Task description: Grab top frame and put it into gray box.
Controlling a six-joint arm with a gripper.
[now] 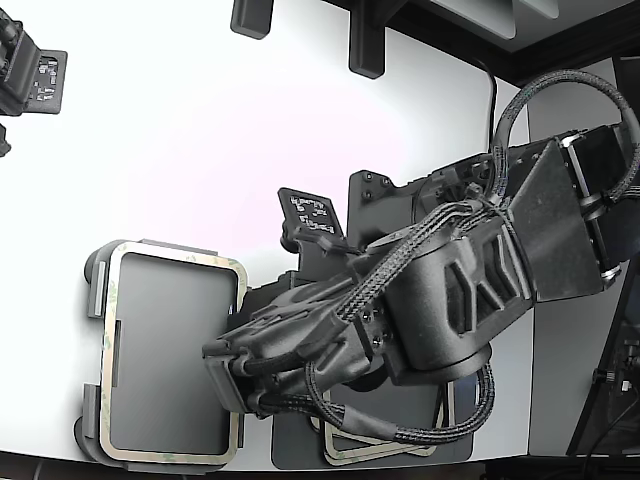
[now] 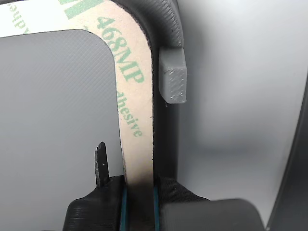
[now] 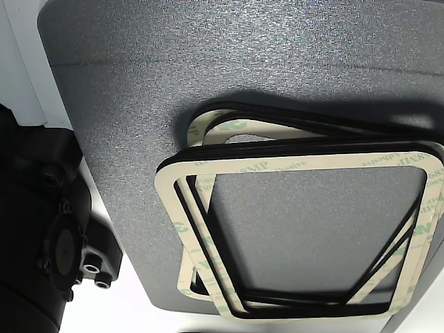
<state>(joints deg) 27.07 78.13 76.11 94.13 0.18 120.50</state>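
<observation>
Item: tool (image 2: 139,192), clenched on one long side of the top frame (image 1: 172,262), as shown in the wrist view, where the cream strip with green print runs between the jaws.

Item: top frame, lying over the gray box (image 1: 100,290) near the front edge of the bench (image 1: 200,120), toward the exterior view's left. Its outline is closely matched to the box rim; whether it is fully seated cannot be told.

Item: gray box, with a raised edge tab (image 2: 173,77) seen just outside the frame's strip.

Item: darker mat (image 3: 208,76), behind the arm in the exterior view, with the remaining frames (image 3: 298,236) stacked askew on it.

Handling, as judged: the placing step is taken to be nearly complete. All four corners should be checked inside the tabs before release. The jaws should be opened gently and lifted straight up, since the thin frame is likely to flex or cling and be dragged out.
</observation>
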